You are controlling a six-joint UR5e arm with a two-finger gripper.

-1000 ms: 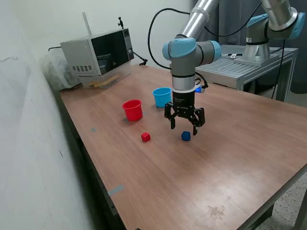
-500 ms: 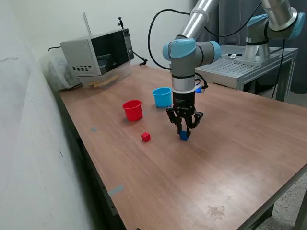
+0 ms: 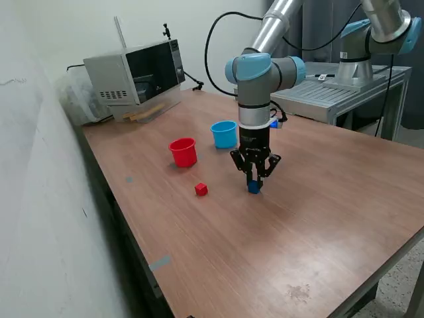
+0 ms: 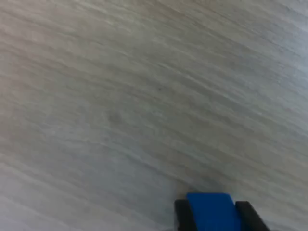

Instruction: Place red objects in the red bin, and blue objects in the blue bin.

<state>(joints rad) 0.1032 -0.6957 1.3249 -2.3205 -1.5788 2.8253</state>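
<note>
My gripper (image 3: 254,184): closed narrow on the blue cube (image 3: 254,188); the wrist view shows the cube (image 4: 211,211) squeezed between my two dark fingers (image 4: 182,215), one on each side.
Blue cube: low at the tabletop in the exterior view; I cannot tell whether it still touches the wood.
Red cube (image 3: 201,189): loose on the table, at about 9 o'clock from my gripper in the exterior view, apart from it.
Red cup (image 3: 183,152): upright, at about 10 o'clock from my gripper, beyond the red cube.
Light blue cup (image 3: 224,134): upright, at about 11 o'clock from my gripper, just past the red cup toward the exterior view's right.
Open room: bare wood from 3 to 7 o'clock of my gripper, reaching to the table (image 3: 311,218) edges.
Edges: the near table edge runs along the exterior view's lower left; a microwave (image 3: 136,73) sits at the far corner.
Other cubes: only one red and one blue show.
</note>
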